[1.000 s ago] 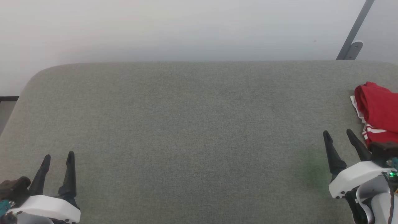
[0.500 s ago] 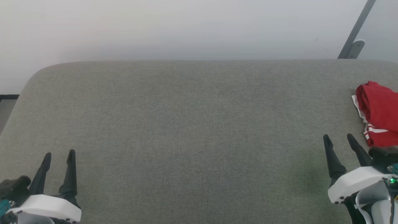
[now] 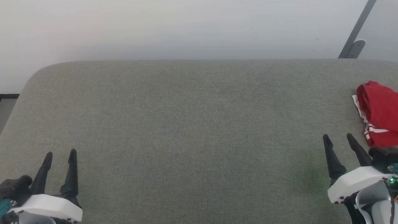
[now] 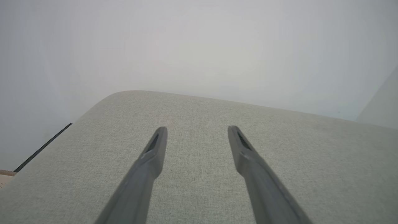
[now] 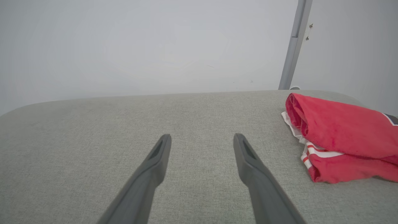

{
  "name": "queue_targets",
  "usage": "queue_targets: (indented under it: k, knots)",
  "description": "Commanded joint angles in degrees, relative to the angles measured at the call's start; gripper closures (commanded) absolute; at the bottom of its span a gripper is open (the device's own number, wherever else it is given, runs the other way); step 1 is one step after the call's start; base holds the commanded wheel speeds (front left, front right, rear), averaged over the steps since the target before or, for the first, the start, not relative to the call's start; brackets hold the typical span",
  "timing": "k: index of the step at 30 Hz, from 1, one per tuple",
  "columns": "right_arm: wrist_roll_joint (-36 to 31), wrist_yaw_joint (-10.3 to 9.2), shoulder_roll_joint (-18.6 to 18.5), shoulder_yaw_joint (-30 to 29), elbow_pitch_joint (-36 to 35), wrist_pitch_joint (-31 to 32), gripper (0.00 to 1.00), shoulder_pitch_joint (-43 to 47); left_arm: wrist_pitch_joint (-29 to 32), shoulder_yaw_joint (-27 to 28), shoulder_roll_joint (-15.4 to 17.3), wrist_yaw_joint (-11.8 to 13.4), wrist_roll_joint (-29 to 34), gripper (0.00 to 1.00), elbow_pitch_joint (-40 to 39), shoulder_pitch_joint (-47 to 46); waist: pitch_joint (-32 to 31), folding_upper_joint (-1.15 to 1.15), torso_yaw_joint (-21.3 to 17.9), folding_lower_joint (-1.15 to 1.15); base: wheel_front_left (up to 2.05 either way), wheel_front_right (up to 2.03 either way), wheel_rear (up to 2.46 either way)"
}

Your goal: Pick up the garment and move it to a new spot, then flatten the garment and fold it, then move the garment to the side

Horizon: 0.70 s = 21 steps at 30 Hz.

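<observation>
Well, looking at a compact red bundle, the garment (image 3: 379, 112), parked out at three o'clock on the grey padded table (image 3: 186, 109) and partly cut off by the head view's right edge. Seems loosely doubled over rather than spread flat, with striped trim and a sliver of white peeking out along its left side. Hard to call from this alone: either untouched and waiting for the first pick-up, or already folded and set aside. If the former, then everything left to do: lifting, relocating, flattening, folding, shifting to the side.

Over to the right gripper (image 3: 337, 137), spread wide and empty, hovering at five o'clock, with the garment just past its outer finger at roughly one o'clock from the tips, near but not touching. Same story through the right wrist view: bundle (image 5: 339, 130) off at two o'clock of the open right gripper (image 5: 202, 136).

And the left gripper (image 3: 61, 152), wide too, carrying nothing, down at seven o'clock, well apart from the garment
</observation>
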Motion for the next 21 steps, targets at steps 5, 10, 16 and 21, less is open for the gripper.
queue_targets:
  k: [5, 10, 16, 21]
  knots:
    - [-0.3, 0.01, 0.1, -0.1, -0.4, 0.0, 0.00, 0.6, -0.2, 0.0, -0.3, -0.1, 0.3, 0.00, -0.3, 0.5, 0.0, 0.00, 0.1, 0.00, 0.00, 0.00, 0.00]
    - [-0.2, 0.01, 0.2, -0.1, -0.5, 0.0, 0.00, 0.6, -0.2, 0.3, -0.4, -0.1, 0.6, 0.00, -0.8, 0.6, 0.1, 0.00, 0.1, 0.00, 0.00, 0.00, 0.00]
    - [0.2, 0.00, 0.5, 0.1, 1.3, 0.1, 1.00, 0.7, 0.1, 0.5, -1.9, 0.0, 0.3, 1.00, 0.2, 0.2, 0.1, 0.00, 0.1, 0.00, 0.00, 0.00, 0.00]
    - [2.0, 0.00, 1.5, 0.0, 3.2, 0.5, 1.00, 2.0, 0.7, 0.1, -4.1, 0.0, -1.4, 1.00, 1.8, 0.9, 0.1, 0.00, 0.1, 0.00, 0.00, 0.00, 0.00]
